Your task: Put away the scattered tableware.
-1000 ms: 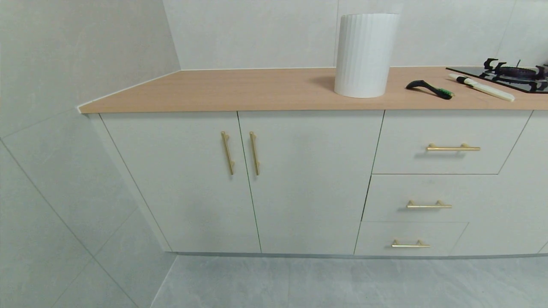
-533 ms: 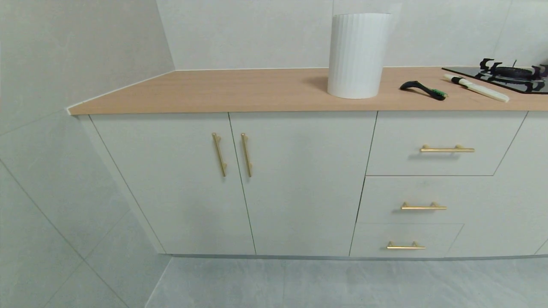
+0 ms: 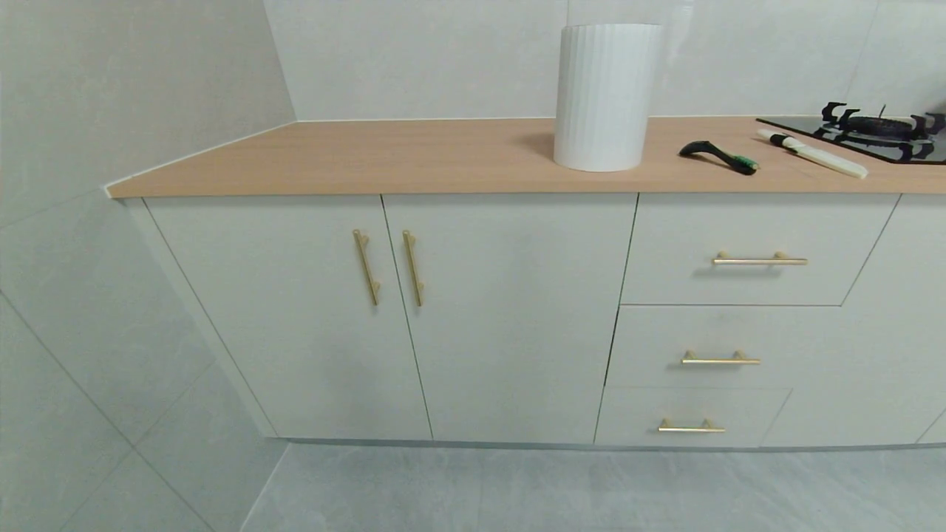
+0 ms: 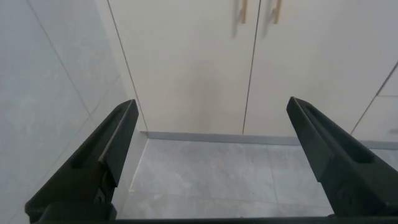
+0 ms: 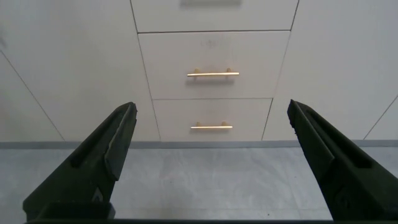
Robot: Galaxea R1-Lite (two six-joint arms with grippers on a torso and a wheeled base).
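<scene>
Our left gripper point(image 4: 210, 106) hangs low with its jaws spread wide and nothing between them. It faces the foot of the double cabinet doors point(image 4: 186, 62) and the grey floor point(image 4: 217, 180). Our right gripper point(image 5: 210, 107) is just as wide open and holds nothing, and it points at the middle drawer point(image 5: 212, 62) and the bottom drawer point(image 5: 211, 118). We judge both are carried low and open because no pickup has begun.

The tableware lies up on the wooden countertop point(image 3: 369, 155), well apart from either gripper. A black peeler point(image 3: 718, 156) sits near a tall white ribbed container point(image 3: 602, 96), and a white knife point(image 3: 813, 152) lies between the peeler and the gas hob point(image 3: 879, 127). The container stands upright beside them and looks like the place where they belong.
</scene>
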